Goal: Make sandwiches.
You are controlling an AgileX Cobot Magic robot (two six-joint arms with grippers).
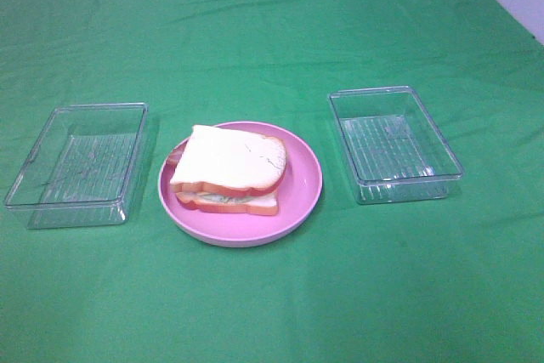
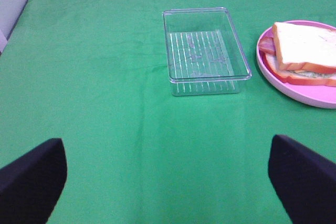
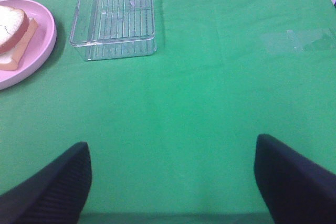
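1. Sandwich point(image 1: 228, 169) stacked on the pink plate point(image 1: 302, 189), at the middle of the green bench point(image 1: 272, 31): white top slice with orange-brown crust, a second slice beneath, pale green lettuce peeking out along the near edge, a reddish strip showing at the left side. No cheese visible from any view.
2. Top slice sitting slightly skewed over the bottom one, overhanging toward the left; probably just laid on rather than squared up.
3. Left clear tray point(image 1: 78, 163) just left of the plate, right clear tray point(image 1: 393, 144) to the right of it with a gap of bare cloth between. Both empty of food, so seemingly the source bins for the ingredients, flanking the plate so that each arm can serve its own side.
4. Left gripper point(image 2: 168, 182) held over bare cloth on the near side of the left tray, fingers point(image 2: 31, 174) spread wide apart, nothing between them.
5. Right gripper point(image 3: 170, 182) likewise over bare cloth near of the right tray, fingers point(image 3: 296, 174) wide apart and empty.
6. Neither arm seen in the high view, so both pulled back toward the near edge, well apart from the plate.
7. Judged from the finished stack and the emptied trays: assembly looks complete or all but complete, with the arms parked clear of the plate.
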